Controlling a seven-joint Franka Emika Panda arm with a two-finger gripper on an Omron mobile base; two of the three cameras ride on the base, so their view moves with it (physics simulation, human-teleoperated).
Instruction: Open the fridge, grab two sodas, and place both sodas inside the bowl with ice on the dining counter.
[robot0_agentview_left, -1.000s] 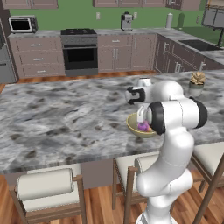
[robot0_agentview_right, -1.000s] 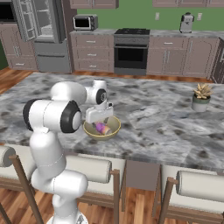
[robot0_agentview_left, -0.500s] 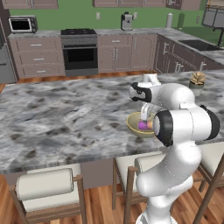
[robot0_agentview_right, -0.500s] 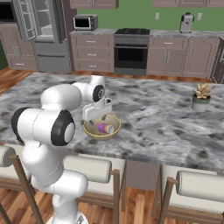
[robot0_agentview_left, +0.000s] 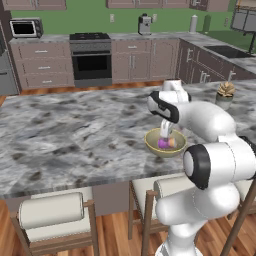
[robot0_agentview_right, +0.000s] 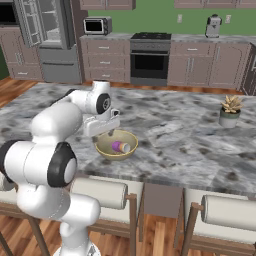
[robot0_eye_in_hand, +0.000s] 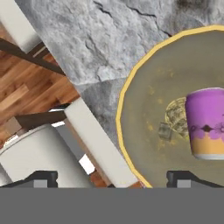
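Sodas first: only the purple can (robot0_eye_in_hand: 206, 126) can be made out, lying in the bowl (robot0_agentview_left: 150, 145) on the counter (robot0_agentview_left: 75, 135), its pale end showing in the right base view (robot0_agentview_right: 121, 147). In the hand view it rests on the bowl's floor beside some small pale lumps that look like ice. No red can can be made out in the bowl, so one of the two trips appears to remain, though part of the bowl is hidden behind the arm.

Fridge (robot0_agentview_right: 42, 27) stands at the far left wall with a door swung open, well apart from the island, which suits another trip to it.

What has changed over the last second: the arm has swung its elbow outward and the hand has lifted a little above the bowl, while the can has stayed put inside. The jaws have stayed about as wide open in that time. That reads as the open hand repositioning, not the start of a retreat.

Gripper (robot0_eye_in_hand: 111, 177) now hangs over the near rim of the bowl with its jaws spread wide, holding nothing; the can sits clear of both tips (robot0_eye_in_hand: 41, 177), and neither touches the bowl.
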